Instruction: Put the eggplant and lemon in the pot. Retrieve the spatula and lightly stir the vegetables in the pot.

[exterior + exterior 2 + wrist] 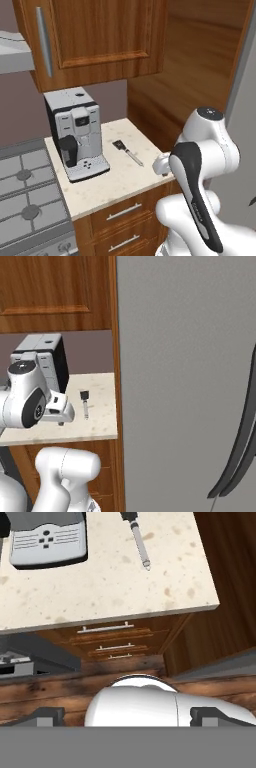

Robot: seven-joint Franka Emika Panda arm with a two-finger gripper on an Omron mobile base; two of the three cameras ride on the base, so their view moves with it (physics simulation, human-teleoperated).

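Hand view has the pincer (pixel 128 716) sitting at 6 o'clock with its two dark fingertips (pixel 45 716) way out to either side, so it's spread wide and pinching nothing. It hangs off the front edge of the tabletop (pixel 100 587), looking down at the wooden drawers (pixel 107 639) under it.

Up at 12 o'clock in that same view, the spatula (pixel 138 537) lies flat on the speckled tabletop, black blade cut off by the top edge, thin grey handle pointing back toward the pincer. Well apart from it, no contact.

Left base view: spatula (pixel 128 152) rests just right of the coffee machine (pixel 76 132), blade end toward the wall, near the machine but not touching. The stove (pixel 25 195) burners sit over at 9 o'clock, and a wooden cabinet (pixel 95 35) hangs above.

Right base view shows the spatula (pixel 85 402) alone near the right end of the tabletop, next to the tall grey fridge (pixel 185 381) side.
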